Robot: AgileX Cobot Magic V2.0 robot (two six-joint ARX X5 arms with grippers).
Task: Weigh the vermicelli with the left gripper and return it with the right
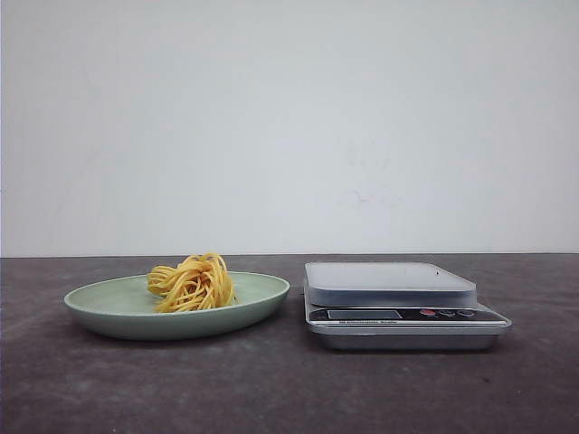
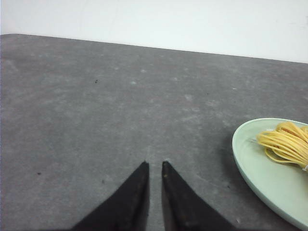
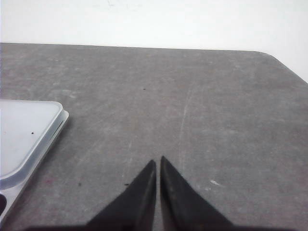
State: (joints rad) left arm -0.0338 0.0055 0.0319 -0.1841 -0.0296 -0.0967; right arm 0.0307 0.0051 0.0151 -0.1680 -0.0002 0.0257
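The vermicelli (image 1: pixel 192 283), a small nest of yellow-orange strands, lies in the middle of a pale green plate (image 1: pixel 109 303) on the left of the table. The left wrist view shows the vermicelli (image 2: pixel 286 143) on the plate (image 2: pixel 260 168), off to one side of my left gripper (image 2: pixel 155 164). That gripper hangs over bare table, shut to a narrow slit, holding nothing. My right gripper (image 3: pixel 158 160) is also shut and holds nothing, over bare table beside the scale (image 3: pixel 24 130). Neither gripper appears in the front view.
A silver kitchen scale (image 1: pixel 389 280) with a flat pale platform stands right of the plate, its display and buttons facing the front. The tabletop is dark grey, with a white wall behind. A rounded table corner (image 3: pixel 269 54) shows in the right wrist view.
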